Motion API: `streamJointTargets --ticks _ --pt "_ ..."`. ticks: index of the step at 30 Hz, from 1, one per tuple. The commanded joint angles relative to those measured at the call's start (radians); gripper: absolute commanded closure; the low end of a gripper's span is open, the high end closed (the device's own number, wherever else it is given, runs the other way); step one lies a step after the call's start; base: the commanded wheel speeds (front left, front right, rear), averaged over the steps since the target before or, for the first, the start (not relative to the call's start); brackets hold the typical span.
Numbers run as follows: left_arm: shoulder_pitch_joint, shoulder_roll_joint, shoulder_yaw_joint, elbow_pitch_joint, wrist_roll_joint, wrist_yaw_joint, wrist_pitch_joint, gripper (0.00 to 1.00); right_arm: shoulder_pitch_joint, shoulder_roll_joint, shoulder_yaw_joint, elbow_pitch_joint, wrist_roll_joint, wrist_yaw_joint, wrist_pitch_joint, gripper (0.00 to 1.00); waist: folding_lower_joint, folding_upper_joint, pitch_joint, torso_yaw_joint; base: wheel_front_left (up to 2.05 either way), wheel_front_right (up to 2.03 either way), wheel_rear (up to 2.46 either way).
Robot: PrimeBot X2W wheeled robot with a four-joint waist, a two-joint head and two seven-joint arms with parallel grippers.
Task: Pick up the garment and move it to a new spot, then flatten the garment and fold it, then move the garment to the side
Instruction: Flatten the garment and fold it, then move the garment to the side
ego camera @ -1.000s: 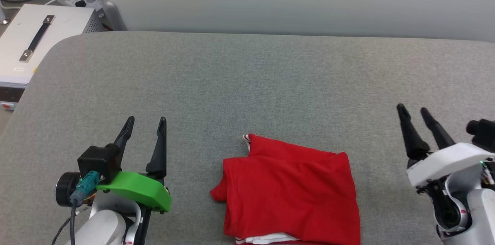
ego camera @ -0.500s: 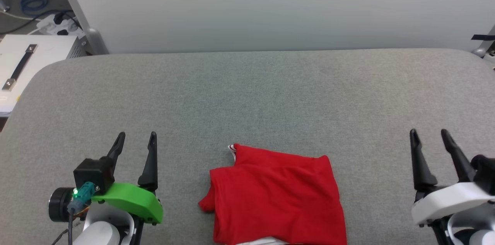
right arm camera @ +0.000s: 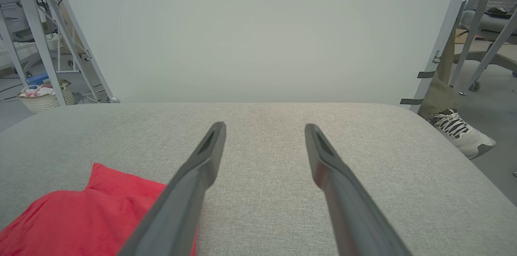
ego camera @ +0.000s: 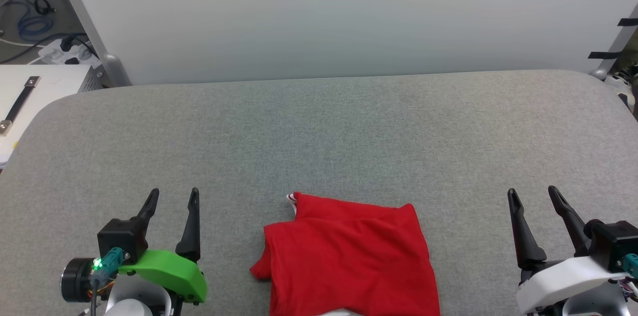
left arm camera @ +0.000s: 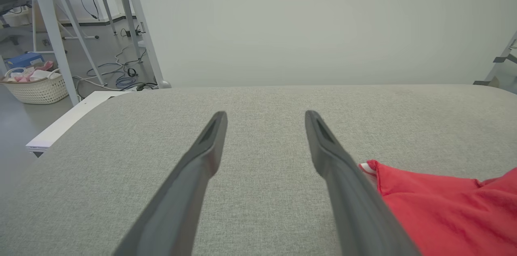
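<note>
The garment [ego camera: 349,256] lay folded at the near edge of the worktop [ego camera: 319,131], between the left end effector [ego camera: 174,191] and right end effector [ego camera: 532,190], both released and empty; moving it aside seemingly remained, needing an edge grasp.

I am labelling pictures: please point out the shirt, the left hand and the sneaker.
shirt [ego camera: 349,256], head view, red middle.
left hand [ego camera: 175,191], head view, between fingertips.
sneaker [right arm camera: 450,123], right wrist view, laces.

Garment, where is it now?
In the head view the garment lies bottom centre on the grey surface, between the left gripper and the right gripper, touching neither.
</note>
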Motion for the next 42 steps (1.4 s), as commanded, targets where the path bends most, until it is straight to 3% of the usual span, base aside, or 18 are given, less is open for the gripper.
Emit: streamJointTargets --ticks 1,12,21,31,42 --pt "0.011 -0.001 0.003 0.002 0.007 -0.006 -0.005 0.0 0.005 0.002 0.003 -0.005 -0.006 0.0 0.001 0.0 0.0 0.0 0.002 0.0 0.0 0.0 0.0" --pt "-0.017 -0.01 0.026 0.0 0.013 -0.015 -0.006 0.0 -0.017 -0.001 -0.041 0.013 0.077 0.0 0.027 0.0 0.0 0.0 0.031 0.022 0.0 0.0 0.0" --pt "-0.066 -0.025 0.053 -0.031 0.042 -0.029 -0.006 0.0 -0.039 -0.093 -0.073 0.084 0.276 0.0 0.233 0.0 0.0 0.0 0.105 0.081 0.0 0.0 0.0" --pt "-0.116 -0.07 0.077 -0.043 0.08 -0.06 -0.006 0.0 -0.077 -0.158 0.111 0.147 0.438 0.0 0.498 0.0 0.0 0.0 0.196 0.146 0.0 0.0 0.0" --pt "-0.151 -0.127 0.103 -0.01 0.116 -0.109 -0.006 0.0 -0.175 -0.174 0.247 0.276 0.559 0.0 0.579 0.0 0.0 0.0 0.269 0.189 0.0 0.0 0.0"
